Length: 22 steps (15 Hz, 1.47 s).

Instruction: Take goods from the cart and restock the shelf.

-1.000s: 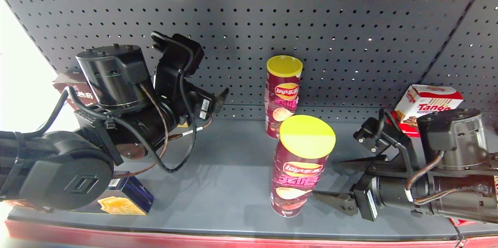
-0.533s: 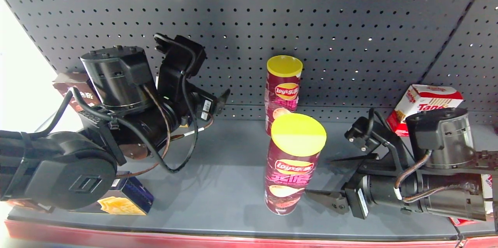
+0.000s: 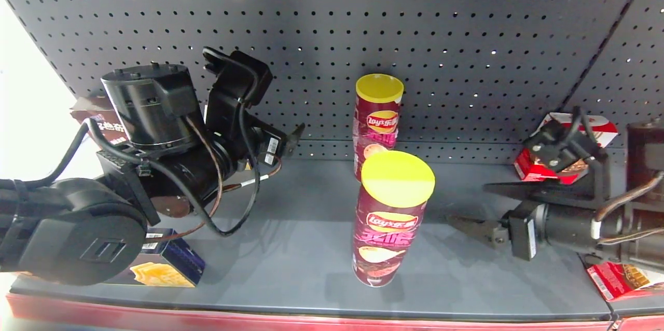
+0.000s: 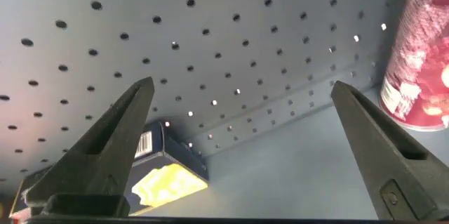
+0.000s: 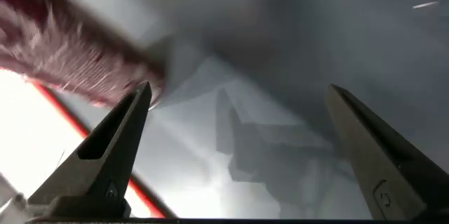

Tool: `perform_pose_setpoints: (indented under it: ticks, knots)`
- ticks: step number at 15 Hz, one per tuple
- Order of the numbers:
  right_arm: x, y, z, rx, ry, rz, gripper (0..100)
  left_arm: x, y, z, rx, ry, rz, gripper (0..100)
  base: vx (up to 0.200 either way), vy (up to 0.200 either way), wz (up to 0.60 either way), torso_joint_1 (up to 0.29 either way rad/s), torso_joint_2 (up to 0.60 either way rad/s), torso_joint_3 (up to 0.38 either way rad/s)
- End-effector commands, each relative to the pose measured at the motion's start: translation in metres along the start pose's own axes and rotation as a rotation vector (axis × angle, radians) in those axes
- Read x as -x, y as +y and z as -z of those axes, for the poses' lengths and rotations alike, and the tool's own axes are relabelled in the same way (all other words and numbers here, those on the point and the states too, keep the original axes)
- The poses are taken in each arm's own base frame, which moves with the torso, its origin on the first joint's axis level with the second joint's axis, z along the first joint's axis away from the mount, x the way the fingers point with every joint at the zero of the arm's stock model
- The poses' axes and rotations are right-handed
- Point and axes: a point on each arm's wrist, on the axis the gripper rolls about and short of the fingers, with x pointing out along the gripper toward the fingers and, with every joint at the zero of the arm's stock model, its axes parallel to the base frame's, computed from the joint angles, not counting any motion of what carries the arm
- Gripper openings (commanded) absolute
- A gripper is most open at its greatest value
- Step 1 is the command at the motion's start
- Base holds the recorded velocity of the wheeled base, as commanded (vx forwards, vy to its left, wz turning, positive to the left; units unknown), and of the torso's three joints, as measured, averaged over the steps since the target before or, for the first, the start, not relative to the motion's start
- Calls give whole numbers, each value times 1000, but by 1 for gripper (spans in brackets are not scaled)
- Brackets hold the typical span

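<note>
Jaws of the right gripper [image 3: 468, 205] are spread wide and nothing is held between them; they are pointed from the right of the frame toward the front can [image 3: 389, 227], with a clear gap left to it. That can is stood upright on the shelf [image 3: 290, 248] at frame centre, just before the back can [image 3: 377, 123], so that a row running to the pegboard [image 3: 415, 35] is formed; its placing is judged done. The right arm is held low and level above the shelf. On the left gripper [image 4: 242, 87] the jaws are likewise parted and empty; that arm is raised at frame left, aimed at the pegboard, well apart from both cans, presumably to be kept out of the way.
</note>
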Motion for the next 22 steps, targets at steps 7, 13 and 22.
perform_pose_setpoints:
  ticks: [7, 13, 22]
  knots:
    - [178, 4, 22, 5, -451, 434, 100, 116, 63, -75, 78, -220, -150, 100, 0, 0, 0, 0, 0, 0]
    - [210, 34, 101, -1, -435, 443, 100, 191, 56, -68, 126, -220, -94, 100, 0, 0, 0, 0, 0, 0]
    - [217, 46, 145, -16, -375, 450, 100, 258, 52, 33, 16, -88, -131, 100, 0, 0, 0, 0, 0, 0]
